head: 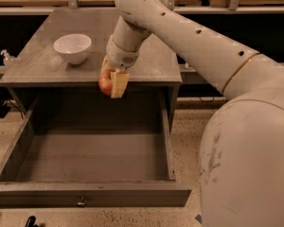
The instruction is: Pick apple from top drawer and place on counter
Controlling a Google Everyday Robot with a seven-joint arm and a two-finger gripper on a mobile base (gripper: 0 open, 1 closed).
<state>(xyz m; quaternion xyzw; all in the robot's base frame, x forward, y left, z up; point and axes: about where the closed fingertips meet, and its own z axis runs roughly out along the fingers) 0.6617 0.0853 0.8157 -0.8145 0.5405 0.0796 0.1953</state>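
1. Gripping the apple (104, 83): my gripper (112, 82) has its tan fingers clamped on the round red-orange fruit.
2. Position: at the counter (42, 66) front edge, above the open top drawer (90, 195).
3. Counter: flat, dull grey, scuffed; a smooth white bowl (72, 48) rests on it.
4. Drawer: shallow dark grey box, small round knob (81, 203).

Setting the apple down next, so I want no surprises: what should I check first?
1. Grip: gripper shut on the apple: ok.
2. Apple out of the top drawer, hanging above its open box: ok.
3. Apple fully over the counter: cannot tell; it shows at the front edge.
4. Bare counter beside the arm for landing: ok.
5. White bowl apart from the gripper: ok.
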